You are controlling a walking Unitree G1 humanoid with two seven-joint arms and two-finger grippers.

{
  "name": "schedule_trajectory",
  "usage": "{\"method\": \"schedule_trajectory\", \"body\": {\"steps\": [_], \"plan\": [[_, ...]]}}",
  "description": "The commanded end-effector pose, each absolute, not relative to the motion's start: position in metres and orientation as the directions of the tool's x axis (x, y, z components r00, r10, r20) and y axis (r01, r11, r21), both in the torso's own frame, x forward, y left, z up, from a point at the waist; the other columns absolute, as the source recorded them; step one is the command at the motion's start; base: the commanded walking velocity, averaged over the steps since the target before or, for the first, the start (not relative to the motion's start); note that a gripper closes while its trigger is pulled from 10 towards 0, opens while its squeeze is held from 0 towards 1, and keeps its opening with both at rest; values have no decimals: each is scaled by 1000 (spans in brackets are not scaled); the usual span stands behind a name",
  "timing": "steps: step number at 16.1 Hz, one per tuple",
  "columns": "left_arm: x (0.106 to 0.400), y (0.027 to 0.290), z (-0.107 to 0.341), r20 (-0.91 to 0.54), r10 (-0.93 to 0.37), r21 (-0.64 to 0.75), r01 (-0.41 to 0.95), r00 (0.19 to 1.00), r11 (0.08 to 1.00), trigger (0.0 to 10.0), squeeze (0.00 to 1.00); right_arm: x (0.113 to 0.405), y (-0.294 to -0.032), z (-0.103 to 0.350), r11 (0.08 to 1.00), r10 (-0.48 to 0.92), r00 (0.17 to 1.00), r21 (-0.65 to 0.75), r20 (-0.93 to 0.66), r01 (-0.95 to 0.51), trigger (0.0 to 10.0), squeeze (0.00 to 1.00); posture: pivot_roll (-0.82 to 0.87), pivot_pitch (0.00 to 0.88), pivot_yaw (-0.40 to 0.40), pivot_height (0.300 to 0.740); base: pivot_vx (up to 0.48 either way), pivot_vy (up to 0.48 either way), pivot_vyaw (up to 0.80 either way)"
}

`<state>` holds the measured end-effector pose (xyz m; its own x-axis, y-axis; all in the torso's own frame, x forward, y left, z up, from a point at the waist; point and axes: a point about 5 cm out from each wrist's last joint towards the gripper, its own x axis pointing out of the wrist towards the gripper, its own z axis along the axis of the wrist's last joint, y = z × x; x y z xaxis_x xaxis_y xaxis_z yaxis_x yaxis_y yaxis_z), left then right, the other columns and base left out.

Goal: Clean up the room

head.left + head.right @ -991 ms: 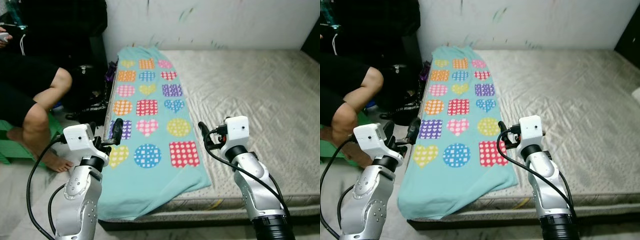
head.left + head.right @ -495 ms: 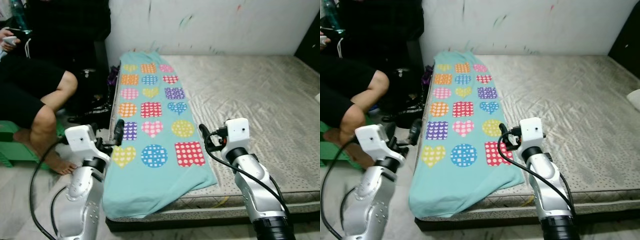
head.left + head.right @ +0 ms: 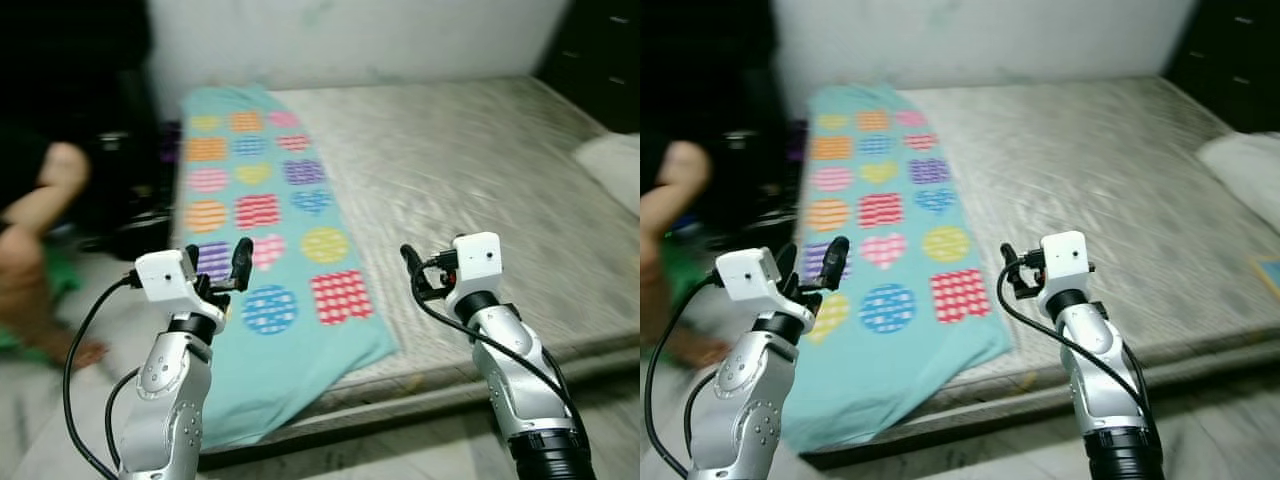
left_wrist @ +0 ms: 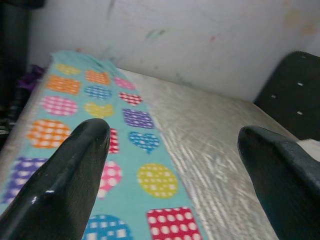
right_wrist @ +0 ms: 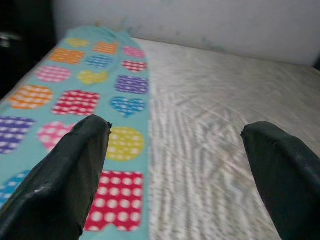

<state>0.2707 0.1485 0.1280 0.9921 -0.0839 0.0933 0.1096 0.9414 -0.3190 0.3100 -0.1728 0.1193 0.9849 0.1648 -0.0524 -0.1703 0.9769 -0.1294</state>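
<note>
Blanket (image 3: pixel 262 215) flat on mattress (image 3: pixel 470 190) — long axis toward wall; left hand (image 3: pixel 215 268), right hand (image 3: pixel 411 272) — fingers apart, empty.

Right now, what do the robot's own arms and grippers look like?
Both arms are silver metal with a white box at the wrist and looping black cables. The left gripper and right gripper each have black fingers; the right arm ends in a black cuff.

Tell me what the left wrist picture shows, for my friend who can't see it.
A turquoise blanket with colourful dotted hearts, circles and squares lies along one side of a grey mattress, against a white wall. The left tool is held above it, its two black fingers spread wide apart, holding nothing.
</note>
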Motion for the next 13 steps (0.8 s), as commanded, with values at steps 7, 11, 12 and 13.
{"method": "schedule_trajectory", "body": {"steps": [7,11,12,13], "plan": [[272,148,128,84,-74,-329,98,994,939,10000,0,310,-176,119,979,148,988,-137,-53,-154,10000,0,-115,15,-2,740,0,0,-179],[273,147,127,77,-74,-332,96,994,938,10000,0,311,-177,119,979,144,988,-136,-55,-150,10000,0,-117,16,-2,740,0,230,-800],[273,147,127,76,-73,-336,95,994,937,10000,0,311,-177,119,979,144,988,-136,-52,-150,10000,0,-117,16,-2,740,0,480,0],[273,148,127,75,-72,-340,93,995,936,10000,0,311,-177,120,979,144,988,-137,-49,-149,10000,0,-117,15,-2,740,0,480,0]]}}
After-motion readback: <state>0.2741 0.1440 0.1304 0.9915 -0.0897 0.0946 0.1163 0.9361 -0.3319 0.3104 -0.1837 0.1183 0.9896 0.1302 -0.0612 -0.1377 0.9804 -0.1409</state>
